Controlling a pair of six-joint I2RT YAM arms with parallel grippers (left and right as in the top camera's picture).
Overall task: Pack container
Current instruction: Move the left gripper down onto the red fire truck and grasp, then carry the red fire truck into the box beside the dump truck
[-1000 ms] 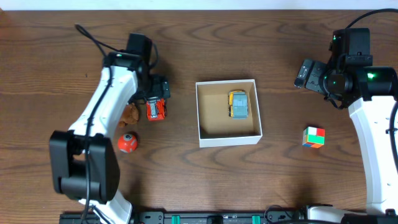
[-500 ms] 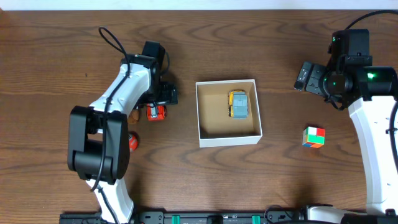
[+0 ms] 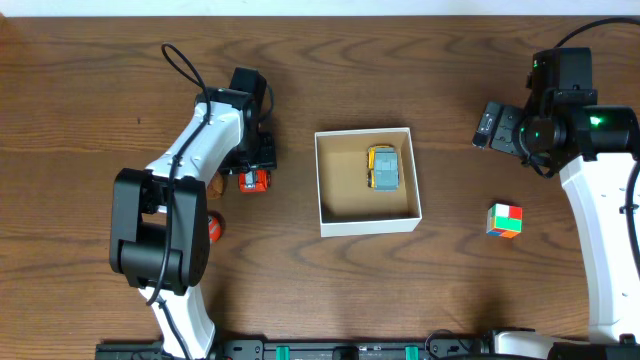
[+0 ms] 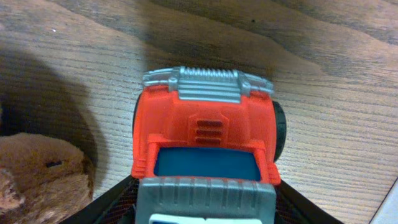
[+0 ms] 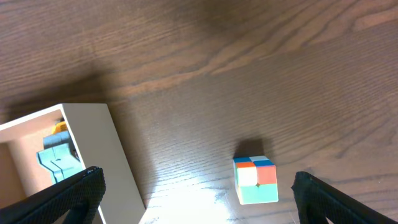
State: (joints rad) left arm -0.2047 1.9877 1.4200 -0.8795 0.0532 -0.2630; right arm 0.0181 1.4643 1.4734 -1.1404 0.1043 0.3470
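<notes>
The container (image 3: pixel 368 226) is a shallow square box, white outside and brown inside, at mid-table. A yellow and blue toy car (image 3: pixel 382 167) lies in it. My left gripper (image 3: pixel 255 165) is to its left, closing on a red toy truck (image 3: pixel 256 181) that rests on the table. In the left wrist view the fingers (image 4: pixel 205 211) are on both sides of the truck's (image 4: pixel 205 137) grey rear. My right gripper (image 3: pixel 497 122) is open and empty, held above the table right of the container. The right wrist view shows its fingers (image 5: pixel 196 199) wide apart, with the container's corner (image 5: pixel 106 149) at left.
A brown plush toy (image 3: pixel 210 185) lies just left of the truck, also showing in the left wrist view (image 4: pixel 37 168). A red ball (image 3: pixel 215 226) sits half under the left arm. A coloured puzzle cube (image 3: pixel 504 220) lies at right, also showing in the right wrist view (image 5: pixel 255 179).
The left arm came down over the red truck, which slid slightly. The right arm has not moved.
</notes>
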